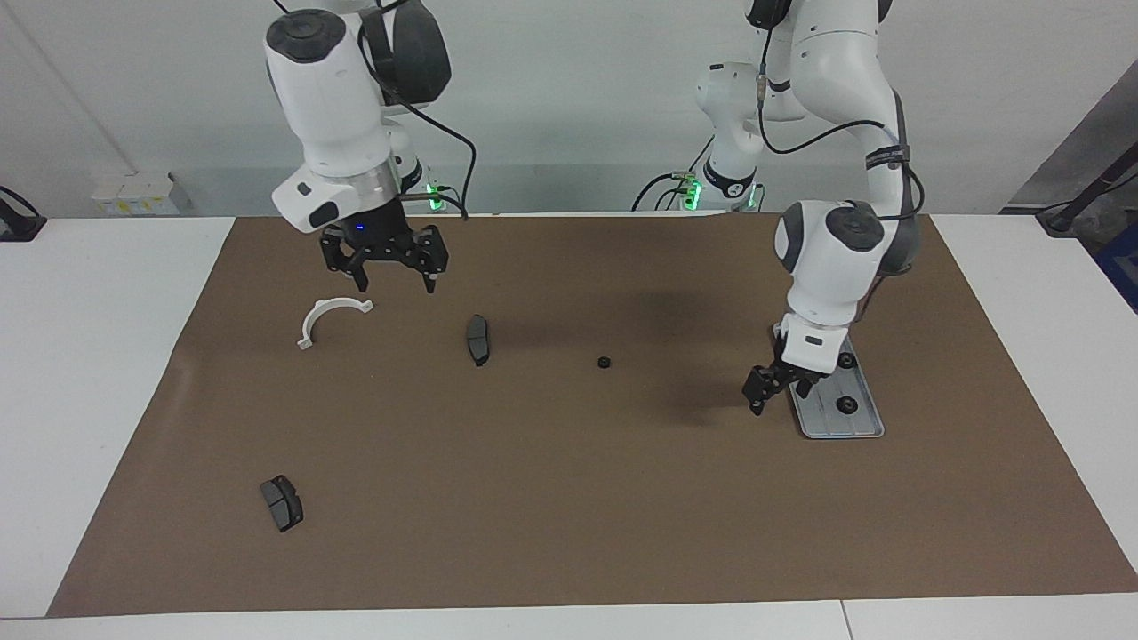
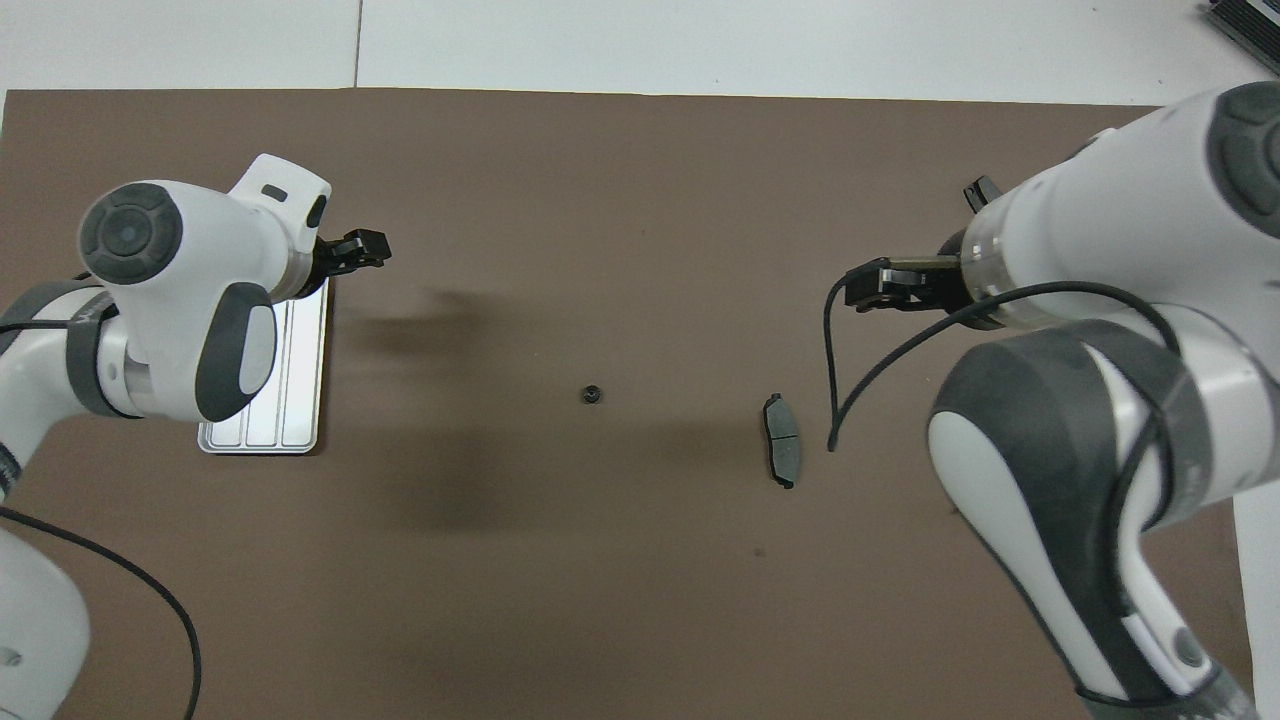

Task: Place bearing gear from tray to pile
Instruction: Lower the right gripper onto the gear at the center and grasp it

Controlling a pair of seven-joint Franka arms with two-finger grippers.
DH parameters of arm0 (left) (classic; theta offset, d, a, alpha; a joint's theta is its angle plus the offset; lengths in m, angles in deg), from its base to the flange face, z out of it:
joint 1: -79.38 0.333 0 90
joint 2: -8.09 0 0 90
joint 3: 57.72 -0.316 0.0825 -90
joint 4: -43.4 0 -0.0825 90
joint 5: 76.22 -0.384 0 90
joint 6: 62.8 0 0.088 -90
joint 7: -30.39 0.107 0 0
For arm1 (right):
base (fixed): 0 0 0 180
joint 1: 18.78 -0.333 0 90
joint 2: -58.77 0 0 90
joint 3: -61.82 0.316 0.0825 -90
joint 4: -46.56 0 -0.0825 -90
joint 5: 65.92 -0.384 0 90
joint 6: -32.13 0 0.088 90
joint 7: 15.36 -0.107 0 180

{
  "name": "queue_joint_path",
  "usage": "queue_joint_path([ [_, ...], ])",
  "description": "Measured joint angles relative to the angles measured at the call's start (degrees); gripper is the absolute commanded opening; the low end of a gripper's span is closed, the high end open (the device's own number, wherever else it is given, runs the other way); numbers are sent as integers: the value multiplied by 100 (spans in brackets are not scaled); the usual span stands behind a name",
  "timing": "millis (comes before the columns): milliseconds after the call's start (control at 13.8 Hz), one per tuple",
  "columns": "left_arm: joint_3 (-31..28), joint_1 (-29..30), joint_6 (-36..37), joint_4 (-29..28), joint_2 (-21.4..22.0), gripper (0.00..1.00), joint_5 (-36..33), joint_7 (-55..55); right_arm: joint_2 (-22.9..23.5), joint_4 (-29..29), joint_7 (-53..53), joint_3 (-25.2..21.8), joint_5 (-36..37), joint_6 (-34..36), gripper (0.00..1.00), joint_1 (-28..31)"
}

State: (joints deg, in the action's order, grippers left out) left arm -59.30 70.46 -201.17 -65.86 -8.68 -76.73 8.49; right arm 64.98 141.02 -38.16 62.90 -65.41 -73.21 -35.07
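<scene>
One small black bearing gear (image 1: 604,363) (image 2: 592,395) lies alone on the brown mat, between the tray and the nearest brake pad. The silver tray (image 1: 822,418) (image 2: 295,400) sits toward the left arm's end and holds two more gears (image 1: 846,405) (image 1: 847,360). My left gripper (image 1: 780,389) (image 2: 368,250) hangs open and empty over the tray's edge. The pile is a white half-ring bracket (image 1: 329,316) and two dark brake pads (image 1: 478,339) (image 1: 281,502). My right gripper (image 1: 394,271) (image 2: 862,287) is open and empty, raised over the mat between the bracket and the nearer pad.
A brown mat (image 1: 569,498) covers most of the white table. In the overhead view my left arm covers the tray's gears and my right arm hides the bracket.
</scene>
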Motion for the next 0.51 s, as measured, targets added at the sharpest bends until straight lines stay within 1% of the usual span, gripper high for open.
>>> queue_joint_path([
  [145,2,468,10,-68,0,94,0,798,306,-4,-589,5,51,-356,100,-430],
  [290,4,815,4,-189,1,91,0,1436,602,-28,-1044,10,76,-635,100,-846],
  [362,6,935,-15,-253,0,90,0,1658,751,-79,-1183,11,75,-679,100,-993],
  [507,9,1067,-194,-397,-2,83,0,1868,1058,-172,-1473,11,80,-783,100,-1266],
])
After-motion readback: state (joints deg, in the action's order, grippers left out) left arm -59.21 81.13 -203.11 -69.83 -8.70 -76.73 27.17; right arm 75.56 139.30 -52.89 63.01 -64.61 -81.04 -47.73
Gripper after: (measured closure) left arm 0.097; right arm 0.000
